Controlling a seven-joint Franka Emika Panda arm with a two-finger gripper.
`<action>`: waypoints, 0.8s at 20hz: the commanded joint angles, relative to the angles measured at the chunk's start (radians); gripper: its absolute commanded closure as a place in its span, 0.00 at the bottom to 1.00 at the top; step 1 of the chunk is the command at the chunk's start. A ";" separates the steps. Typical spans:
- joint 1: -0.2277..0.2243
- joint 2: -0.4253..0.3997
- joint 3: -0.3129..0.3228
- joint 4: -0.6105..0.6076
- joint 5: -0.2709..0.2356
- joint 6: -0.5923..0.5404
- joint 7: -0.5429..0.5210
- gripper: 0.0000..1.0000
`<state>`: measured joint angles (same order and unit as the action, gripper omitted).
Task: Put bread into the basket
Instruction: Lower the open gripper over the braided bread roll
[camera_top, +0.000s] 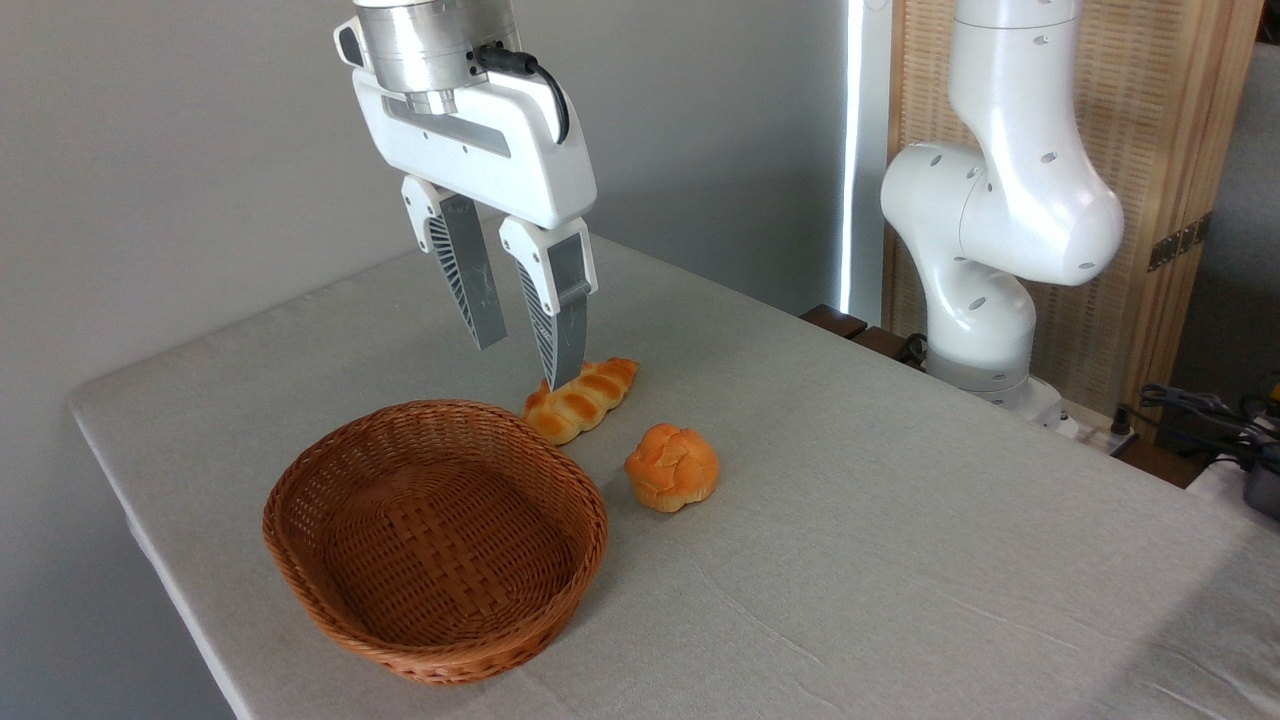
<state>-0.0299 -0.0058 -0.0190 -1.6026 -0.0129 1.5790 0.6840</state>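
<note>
The grey-clothed counter (900, 520) stands by a plain grey wall. The gripper (522, 365), fingers (470, 275) apart and empty, hangs over the basket's edge near the bread.

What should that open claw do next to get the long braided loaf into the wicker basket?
Probably move across until over the loaf, then lower. The gripper hangs open, not yet above the long golden braided loaf, which lies on the table beside the empty reddish-brown wicker basket; its fingers need to straddle the loaf before closing.
</note>
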 joint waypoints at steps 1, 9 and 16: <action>0.011 0.009 0.007 -0.002 -0.024 0.015 0.014 0.00; 0.007 -0.003 -0.001 -0.025 -0.022 0.012 0.015 0.00; -0.054 -0.166 -0.002 -0.285 -0.033 0.124 0.017 0.00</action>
<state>-0.0332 -0.0762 -0.0247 -1.7357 -0.0296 1.6243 0.6860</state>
